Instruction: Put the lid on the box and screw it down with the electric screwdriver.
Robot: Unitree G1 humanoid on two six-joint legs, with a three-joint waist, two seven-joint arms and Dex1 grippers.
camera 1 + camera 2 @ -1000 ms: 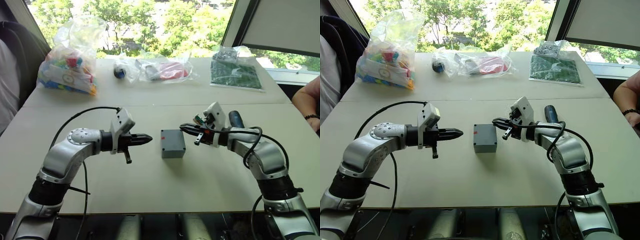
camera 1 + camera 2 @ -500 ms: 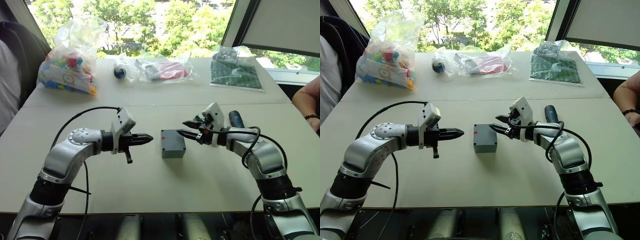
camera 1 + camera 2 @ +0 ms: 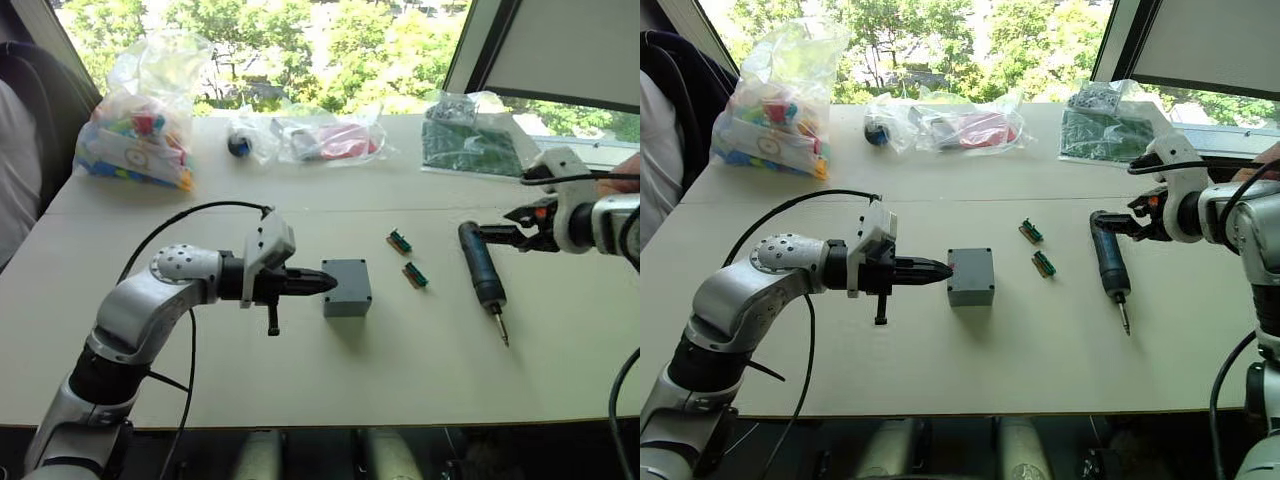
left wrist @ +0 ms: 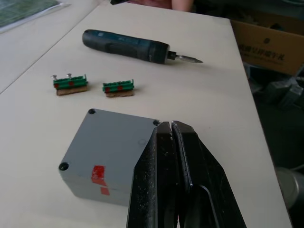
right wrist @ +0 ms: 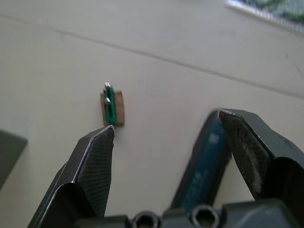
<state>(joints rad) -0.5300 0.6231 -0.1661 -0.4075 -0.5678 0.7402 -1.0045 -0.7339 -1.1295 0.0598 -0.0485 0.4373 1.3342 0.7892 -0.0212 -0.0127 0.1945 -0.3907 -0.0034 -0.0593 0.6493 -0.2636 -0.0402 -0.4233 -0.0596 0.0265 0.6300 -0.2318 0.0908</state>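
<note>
Two hands: we see L hand (image 4: pixel 172 124) pressed together at box (image 4: pixel 109 154); R wrist cam shows R hand (image 5: pixel 166 123) spread over electric screwdriver (image 5: pixel 202 159).

The box (image 3: pixel 971 276) sat mid-table, lid apparently fitted; the left gripper (image 3: pixel 943 269) hovered above and beside it, fingers together. The electric screwdriver (image 3: pixel 1108 265) lay toward the table's right edge.

Head stereo looks down at table (image 3: pixel 300 390); wrist cams close.

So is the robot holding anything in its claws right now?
No. The left gripper is shut and empty beside the grey plastic box; the right gripper is open above the dark pen-shaped electric screwdriver.
</note>
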